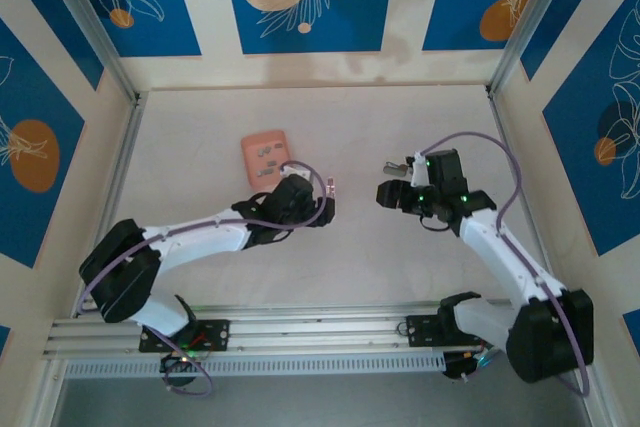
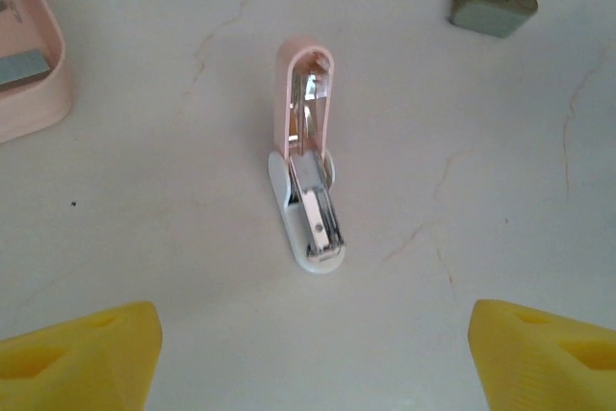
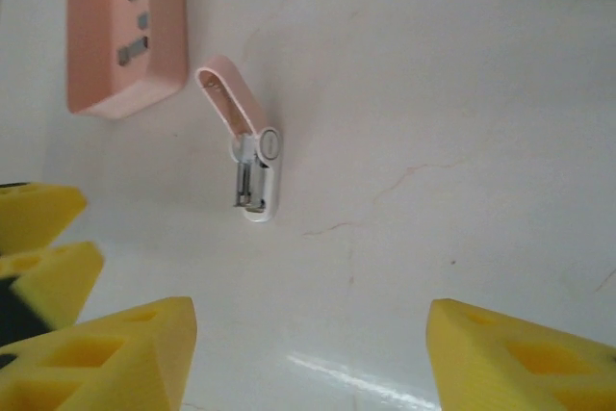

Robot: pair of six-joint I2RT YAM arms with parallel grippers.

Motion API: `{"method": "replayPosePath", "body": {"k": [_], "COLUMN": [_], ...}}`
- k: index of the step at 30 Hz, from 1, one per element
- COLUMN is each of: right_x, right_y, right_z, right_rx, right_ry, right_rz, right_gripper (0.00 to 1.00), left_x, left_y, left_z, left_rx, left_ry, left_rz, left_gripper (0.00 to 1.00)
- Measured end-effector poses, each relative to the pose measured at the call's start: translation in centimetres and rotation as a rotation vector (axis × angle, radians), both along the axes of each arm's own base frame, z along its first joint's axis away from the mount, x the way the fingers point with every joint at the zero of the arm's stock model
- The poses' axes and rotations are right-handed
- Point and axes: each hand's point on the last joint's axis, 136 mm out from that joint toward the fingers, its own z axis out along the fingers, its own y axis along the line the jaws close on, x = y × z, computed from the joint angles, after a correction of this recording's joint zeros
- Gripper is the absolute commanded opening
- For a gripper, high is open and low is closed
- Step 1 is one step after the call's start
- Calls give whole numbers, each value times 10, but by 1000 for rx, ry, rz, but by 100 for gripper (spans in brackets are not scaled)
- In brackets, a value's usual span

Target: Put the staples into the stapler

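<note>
I read both end effectors as spread wide with nothing between the fingers. The left end effector (image 2: 313, 358) shows one yellow finger (image 2: 82, 358) at each lower corner of the left wrist view. The right end effector (image 3: 313, 353) stands the same way in the right wrist view.

The stapler (image 2: 308, 185) lies on the table (image 2: 500, 199), straight ahead of the left end effector and clear of its fingers. It is hinged open: the pink lid points away and the white base with its metal channel points toward the fingers. Any lettering on it is too small for me to read.

The left wrist view looks into the lid and down the channel. The right wrist view gives the stapler's side and hinge, ahead and left of centre. It also gives part of the pink tray (image 3: 125, 31) beyond the stapler, with the staples (image 3: 133, 48) lying in it as grey strips. A grey-brown oval object (image 2: 491, 7) sits ahead and to the right, well apart from the stapler.
</note>
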Motion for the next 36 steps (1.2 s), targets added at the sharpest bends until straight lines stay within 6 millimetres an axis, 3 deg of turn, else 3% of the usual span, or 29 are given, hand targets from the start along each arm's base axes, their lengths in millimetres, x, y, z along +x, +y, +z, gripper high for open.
{"method": "replayPosePath", "body": {"k": [2,16,22,28,36], "right_x": [13,103,113,117,153], "right_y": [-5,-41,-56,-73,-83], "right_z": [-4,-44,-78,-105,-122], "right_rx": [-9,-356,-516,-545,-506], "right_ry": [26,74,137,212,239], "right_rz": [6,46,106,125,118], "right_gripper": [77,87,89,89,86], "left_x": [-7,-26,-27,-19,-2], "left_y": [3,19,21,23,31], "left_z": [-3,17,16,8,-15], "left_rx": [3,-31,-17,19,43], "left_ry": [4,-71,-96,-102,-36], "left_rz": [-24,-93,-114,-120,-95], "left_gripper": [83,87,88,88,87]}}
